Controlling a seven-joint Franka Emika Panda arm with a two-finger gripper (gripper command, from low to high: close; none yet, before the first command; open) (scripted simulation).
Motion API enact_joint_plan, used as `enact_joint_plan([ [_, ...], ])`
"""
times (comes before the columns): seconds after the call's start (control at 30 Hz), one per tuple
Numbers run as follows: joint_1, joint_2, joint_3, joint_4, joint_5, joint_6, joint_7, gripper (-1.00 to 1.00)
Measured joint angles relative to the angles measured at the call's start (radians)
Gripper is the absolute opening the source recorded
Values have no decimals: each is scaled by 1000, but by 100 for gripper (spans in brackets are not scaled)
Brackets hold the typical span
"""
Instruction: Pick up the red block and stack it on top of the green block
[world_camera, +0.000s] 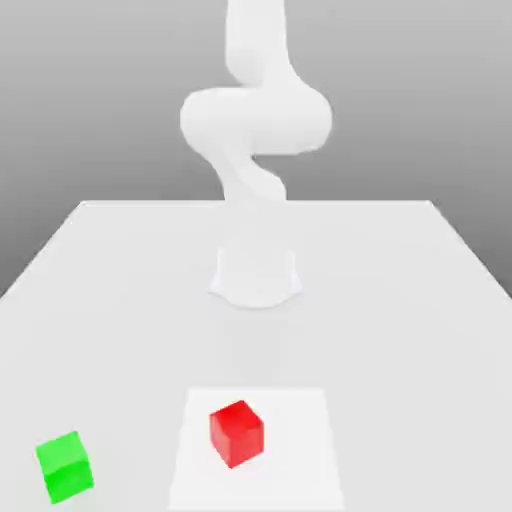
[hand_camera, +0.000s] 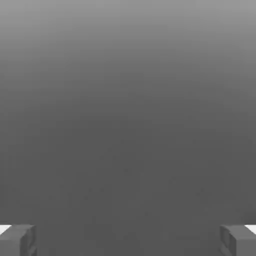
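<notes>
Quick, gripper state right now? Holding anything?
Gripper: open, fingers spread wide apart, holding nothing. The red block sits on the table, ungrasped.

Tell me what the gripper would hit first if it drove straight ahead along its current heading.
Probably nothing: past the spread fingers of the gripper, the hand view offers just plain grey background, though depth is unclear.

Place: a simulated tabletop test scene, not a lived-in room.
Backdrop: flat grey gradient across the upper frame, without walls or furniture.
Surface: a plain white table (world_camera: 120, 300) filling the lower frame.
Robot: a smooth white arm (world_camera: 255, 120) rising from centre frame.
Props: a red block (world_camera: 237, 433) and a green block (world_camera: 65, 467), uniformly coloured cubes, bottom of the frame.
</notes>
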Motion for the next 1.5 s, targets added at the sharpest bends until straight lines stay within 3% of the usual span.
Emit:
enact_joint_plan([
  [0.53,102,587,-139,-263,29,310,-464,0],
  [0.7,91,768,-138,-337,40,409,-599,0],
  [0.87,57,950,-88,-323,116,554,-672,0],
  [0.9,46,983,-74,-318,129,582,-682,-100],
  [1.13,41,989,-69,-317,129,586,-683,-100],
  [1.33,55,808,-111,-340,42,428,-616,-100],
  [1.5,-34,834,-186,-226,71,328,-590,-100],
])
